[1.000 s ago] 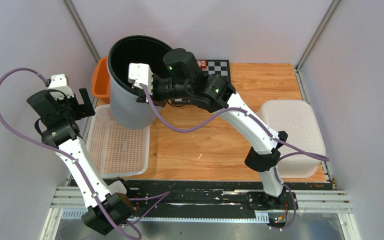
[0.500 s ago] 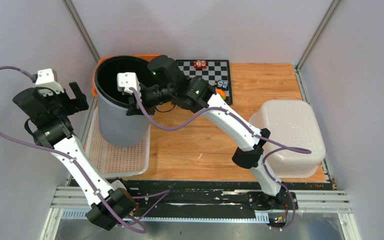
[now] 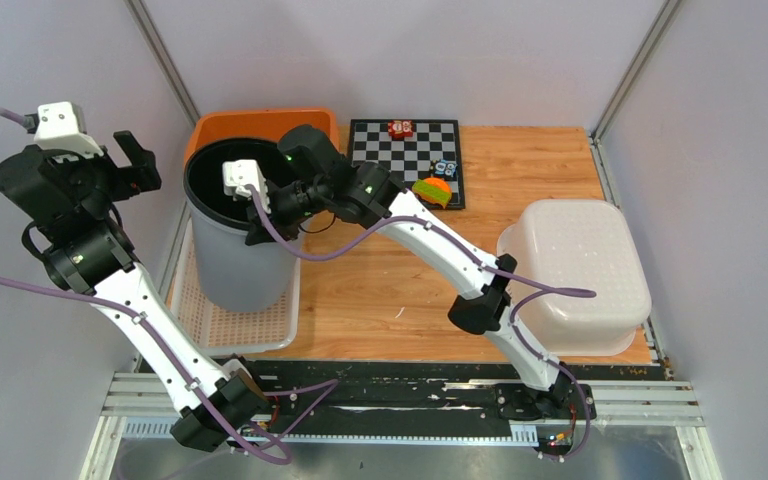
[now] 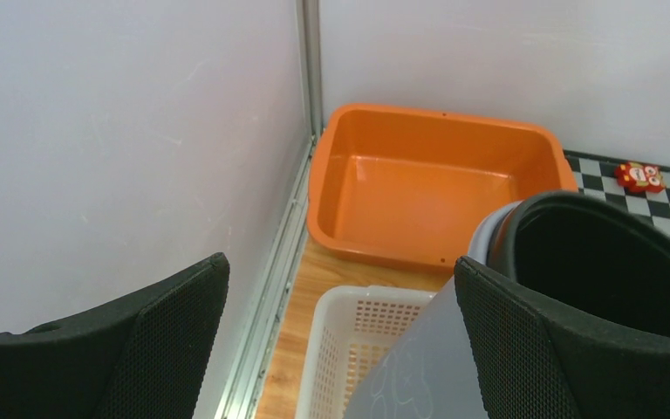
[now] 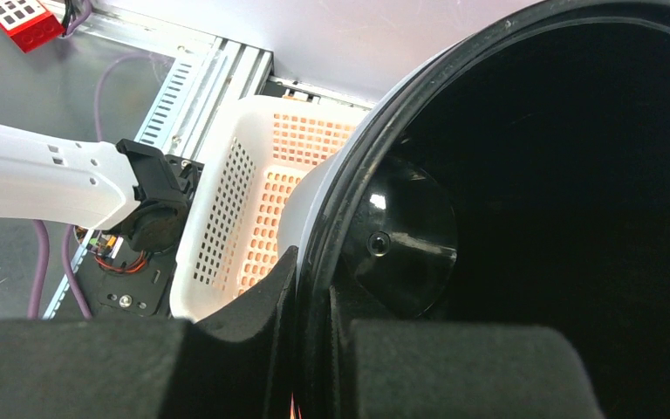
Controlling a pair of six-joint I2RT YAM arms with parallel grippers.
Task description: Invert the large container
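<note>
Container (image 3: 235, 258) upright, shifted slightly toward the front at left of frame, over basket (image 3: 252, 320); tub (image 3: 260, 122) now uncovered. Right gripper (image 5: 314, 281) stays clamped on container rim. Left gripper (image 4: 340, 279) released, raised toward upper left.

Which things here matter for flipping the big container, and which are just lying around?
In the job: grey container; right gripper, clamped on its rim; left gripper, open beside it.
Lying about: orange tub; white basket; chessboard; white basin.
</note>
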